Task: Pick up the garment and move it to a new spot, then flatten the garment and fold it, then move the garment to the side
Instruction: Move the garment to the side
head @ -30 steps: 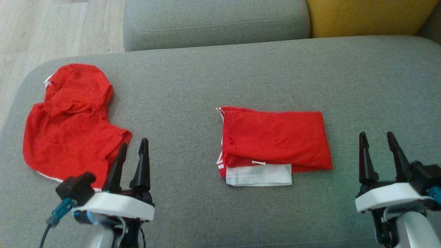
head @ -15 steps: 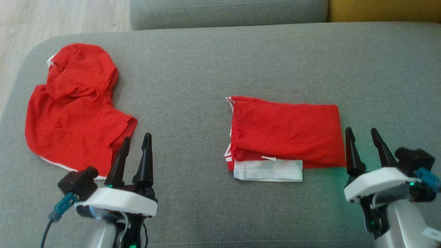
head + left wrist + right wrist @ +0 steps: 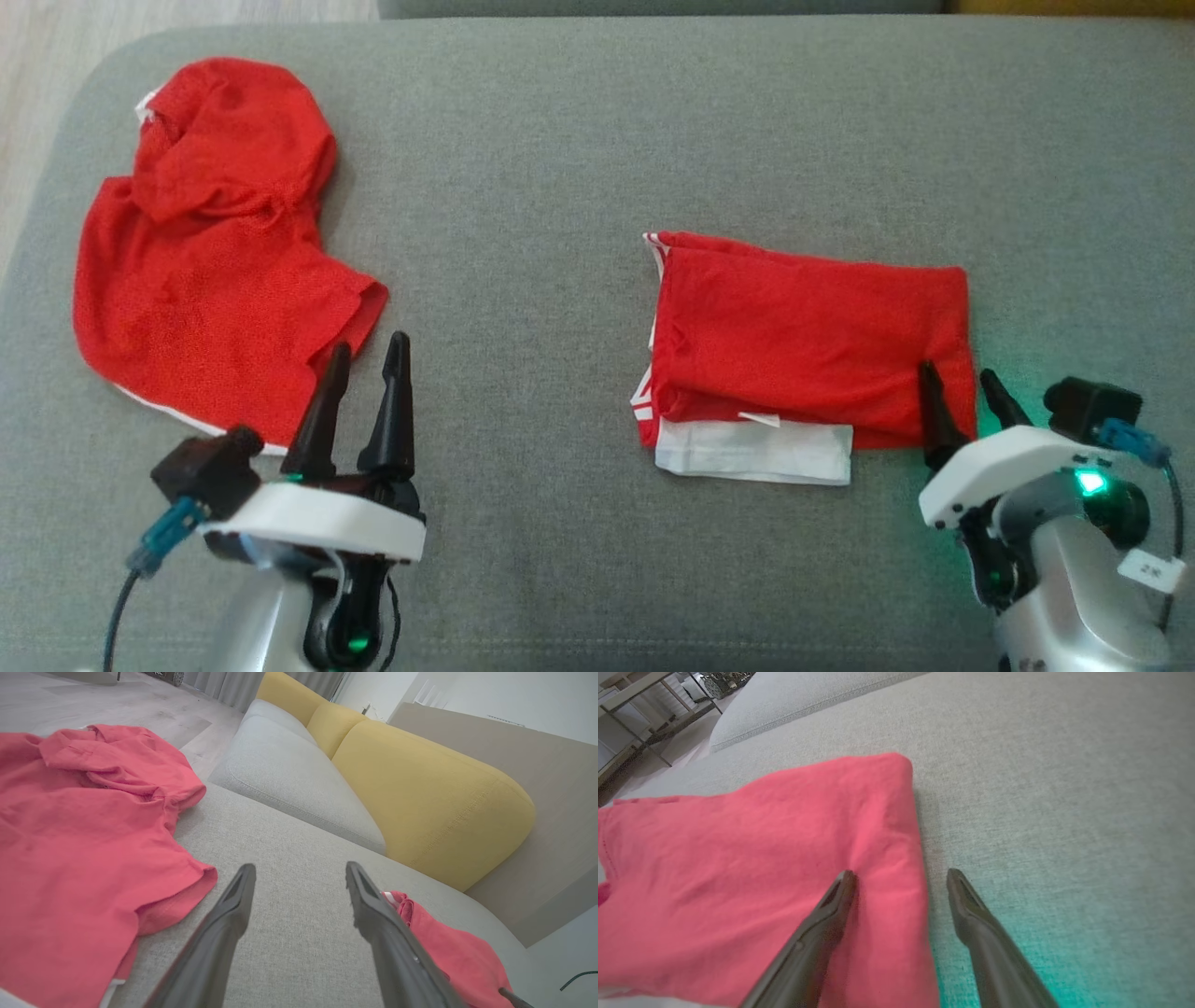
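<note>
Presently, left jaws apart, poised over grey sofa seat [image 3: 560, 140] beside crumpled red garment [image 3: 215, 261], right jaws apart, straddling right edge of folded red garment [image 3: 803, 327], lying mid-seat, white layer at its near edge, yellow cushion [image 3: 420, 798] beyond.

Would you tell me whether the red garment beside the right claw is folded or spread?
Folded: the red garment forms a compact rectangle of stacked layers, with a white layer showing underneath.

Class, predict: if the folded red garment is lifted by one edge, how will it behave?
Probably floppy: the folded red garment is thin cloth with soft creases, so it would likely sag and unfold. Likely light: few thin layers on the grey cushion. Its loose white layer may slip out.
</note>
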Controlling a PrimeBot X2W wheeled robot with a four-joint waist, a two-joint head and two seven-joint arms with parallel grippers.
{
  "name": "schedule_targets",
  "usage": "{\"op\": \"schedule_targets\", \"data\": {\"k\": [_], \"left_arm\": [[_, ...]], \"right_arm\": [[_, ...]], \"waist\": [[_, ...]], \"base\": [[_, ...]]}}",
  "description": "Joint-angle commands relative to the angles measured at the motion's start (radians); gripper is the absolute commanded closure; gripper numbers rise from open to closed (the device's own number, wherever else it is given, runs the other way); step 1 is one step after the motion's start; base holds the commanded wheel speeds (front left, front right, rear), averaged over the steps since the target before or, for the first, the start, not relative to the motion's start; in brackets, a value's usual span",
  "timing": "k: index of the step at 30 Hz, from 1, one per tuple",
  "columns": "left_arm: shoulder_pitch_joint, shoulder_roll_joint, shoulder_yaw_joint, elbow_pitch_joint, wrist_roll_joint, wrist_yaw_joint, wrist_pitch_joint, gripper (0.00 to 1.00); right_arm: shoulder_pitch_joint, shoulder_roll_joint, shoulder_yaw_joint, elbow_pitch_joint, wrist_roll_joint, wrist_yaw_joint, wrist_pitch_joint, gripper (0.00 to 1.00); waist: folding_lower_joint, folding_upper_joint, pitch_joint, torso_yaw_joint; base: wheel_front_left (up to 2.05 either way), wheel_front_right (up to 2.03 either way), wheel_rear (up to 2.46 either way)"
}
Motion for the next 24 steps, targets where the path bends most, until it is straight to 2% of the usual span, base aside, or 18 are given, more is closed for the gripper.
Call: {"op": "schedule_targets", "data": {"k": [1, 3, 4, 5, 10, 13, 17, 24], "left_arm": [[-0.054, 0.001, 0.033, -0.027, 0.005, -0.007, -0.012, 0.0], [-0.059, 0.001, 0.034, -0.027, 0.005, -0.008, -0.012, 0.0], [-0.062, 0.001, 0.034, -0.026, 0.005, -0.009, -0.012, 0.0], [-0.065, 0.001, 0.035, -0.026, 0.006, -0.009, -0.012, 0.0], [-0.072, 0.001, 0.045, -0.025, 0.01, -0.011, -0.012, 0.0], [-0.075, 0.001, 0.051, -0.027, 0.012, -0.012, -0.012, 0.0], [-0.084, 0.001, 0.055, -0.03, 0.009, -0.014, -0.012, 0.0], [-0.11, 0.001, 0.062, -0.036, 0.017, -0.017, -0.012, 0.0]], "right_arm": [[-0.048, 0.001, 0.031, -0.009, 0.016, -0.001, -0.007, 0.0], [-0.064, 0.001, 0.059, 0.017, 0.045, -0.001, -0.012, 0.0], [-0.071, 0.001, 0.076, 0.026, 0.057, -0.001, -0.017, 0.76], [-0.077, 0.001, 0.091, 0.032, 0.062, -0.001, -0.025, 1.0], [-0.114, -0.004, 0.104, 0.028, -0.02, -0.001, -0.081, 1.0], [-0.138, -0.044, 0.104, -0.002, -0.074, -0.001, -0.097, 1.0], [-0.17, -0.142, 0.105, -0.055, -0.114, -0.001, -0.081, 1.0], [-0.201, -0.358, 0.076, -0.108, -0.123, -0.001, -0.003, 1.0]], "waist": [[0.0, 0.0, 0.01, -0.001], [0.0, 0.0, 0.017, -0.002], [0.0, 0.0, 0.019, -0.004], [0.0, 0.0, 0.022, -0.006], [0.0, 0.0, 0.031, -0.027], [0.0, 0.0, 0.039, -0.043], [0.0, 0.0, 0.058, -0.064], [0.0, 0.0, 0.108, -0.09]], "base": [[0.0, 0.0, 0.0], [0.0, 0.0, 0.0], [0.0, 0.0, 0.0], [0.0, 0.0, 0.0], [0.0, 0.0, 0.0], [0.0, 0.0, 0.0], [0.0, 0.0, 0.0], [0.0, 0.0, 0.0]]}}
